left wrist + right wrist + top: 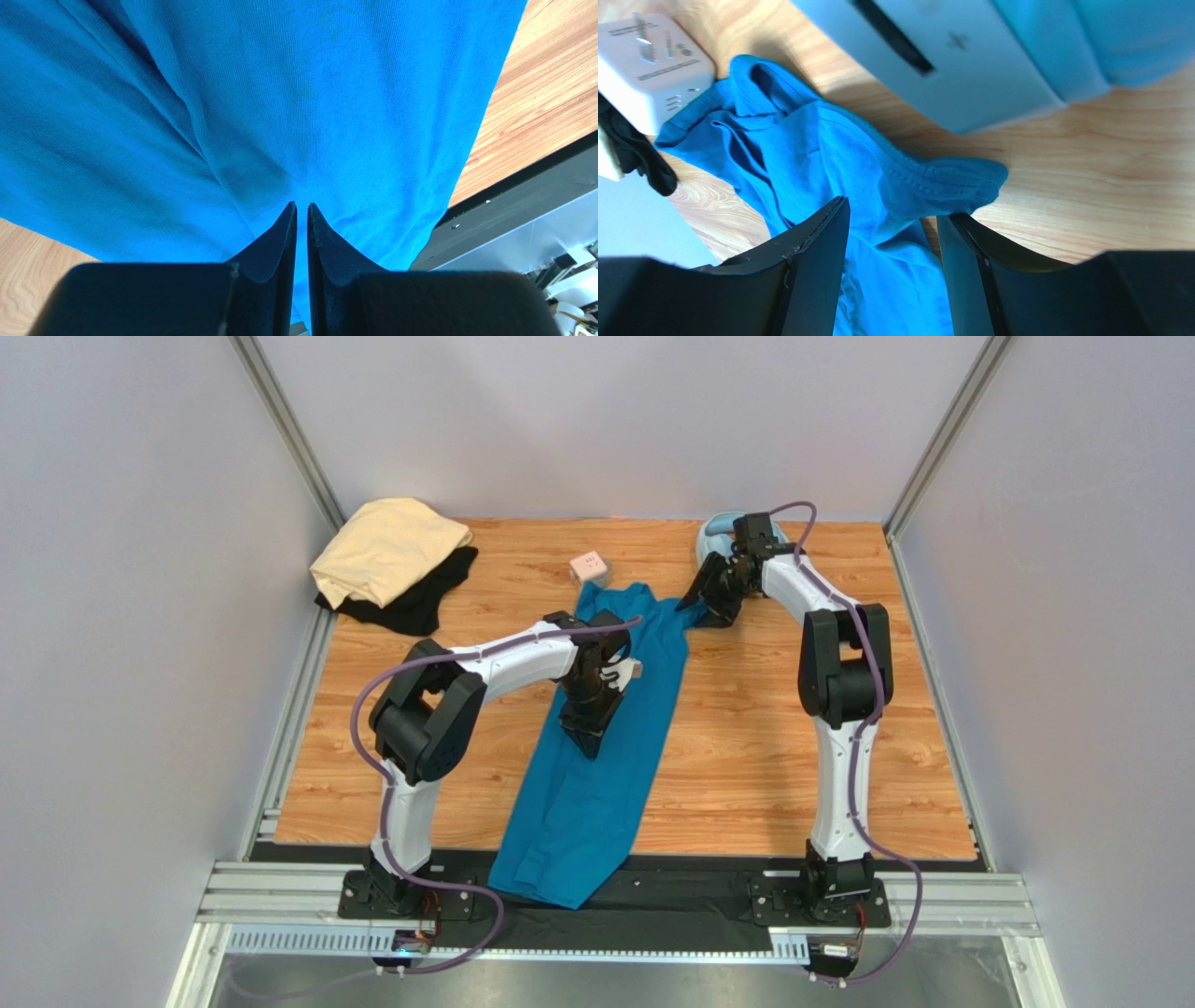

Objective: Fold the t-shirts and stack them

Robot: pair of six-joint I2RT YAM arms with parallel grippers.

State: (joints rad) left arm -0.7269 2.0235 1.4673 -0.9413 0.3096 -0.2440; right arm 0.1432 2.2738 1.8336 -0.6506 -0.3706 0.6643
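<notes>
Cloth in play is the teal shirt (596, 798): it lies as a long narrow strip down the middle of the surface (786, 756). Its near end reaches past the wood between the arm bases, and its far end is up by the pink cube (589, 564) and the headphones (718, 532). Tan shirt (382, 543) sits bunched on the black shirt (428, 599) in the far left corner, well apart from both arms; neither looks folded to me. Left gripper (302, 207) is pressed almost together mid-strip. No fold of the cloth rises between its tips, so I read it as pinching nothing. Right gripper (892, 213) is spread, with the stitched sleeve hem lying between its fingers and nothing clamped. Handling call: light, limp knit with no stiffness, so it'll sag and drag wherever I don't support it, and a single layer can slip out of a weak pinch. Not fragile, so I can clamp hard. The wood looks smooth, so I expect the cloth to slide rather than snag. Best holds, in my view, are the doubled seams: sleeve hem, collar band, bottom hem. They're thicker and give the pads something to bite. On the right side I'd close on that sleeve hem, deep enough to get past the stitching. Risk: lift from one point and the whole strip bunches up.
</notes>
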